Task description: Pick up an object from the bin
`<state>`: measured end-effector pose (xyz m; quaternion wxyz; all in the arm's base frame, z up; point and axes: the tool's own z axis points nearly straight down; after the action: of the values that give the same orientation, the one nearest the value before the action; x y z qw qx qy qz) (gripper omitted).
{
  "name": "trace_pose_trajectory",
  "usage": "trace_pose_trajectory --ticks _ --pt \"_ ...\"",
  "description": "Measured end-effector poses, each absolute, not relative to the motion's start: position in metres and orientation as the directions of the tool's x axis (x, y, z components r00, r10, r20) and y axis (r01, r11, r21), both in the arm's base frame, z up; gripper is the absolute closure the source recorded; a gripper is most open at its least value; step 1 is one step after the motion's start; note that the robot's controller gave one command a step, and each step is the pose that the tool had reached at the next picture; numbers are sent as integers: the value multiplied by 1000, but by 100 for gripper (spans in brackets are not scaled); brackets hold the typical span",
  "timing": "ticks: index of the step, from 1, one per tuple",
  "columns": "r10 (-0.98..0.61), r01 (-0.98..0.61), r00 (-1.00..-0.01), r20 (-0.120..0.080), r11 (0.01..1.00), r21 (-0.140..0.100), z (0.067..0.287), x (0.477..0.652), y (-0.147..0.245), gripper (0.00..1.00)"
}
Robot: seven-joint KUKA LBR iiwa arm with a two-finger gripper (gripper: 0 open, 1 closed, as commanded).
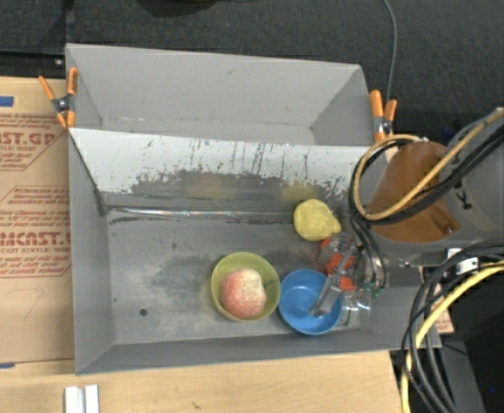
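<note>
My gripper (331, 298) reaches in from the right at the bin's front right corner, its fingertips down at the right rim of a small blue bowl (302, 304). One finger appears to sit inside the bowl, near its wall. A yellow-green bowl (269, 275) holding a pink and cream apple (242, 292) lies just left of the blue one, touching it. A lumpy yellow lemon-like thing (316, 220) rests behind the gripper, near the bin's right wall.
The left half of the bin floor is bare grey metal. The arm's orange cover and looped cables hang over the bin's right rim.
</note>
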<state>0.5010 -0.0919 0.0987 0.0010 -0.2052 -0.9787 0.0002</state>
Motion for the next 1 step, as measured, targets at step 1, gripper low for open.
trace_pose_trajectory --ticks 1 --pt "-240 -240 -971 -9 971 -3 82 490 -62 0"
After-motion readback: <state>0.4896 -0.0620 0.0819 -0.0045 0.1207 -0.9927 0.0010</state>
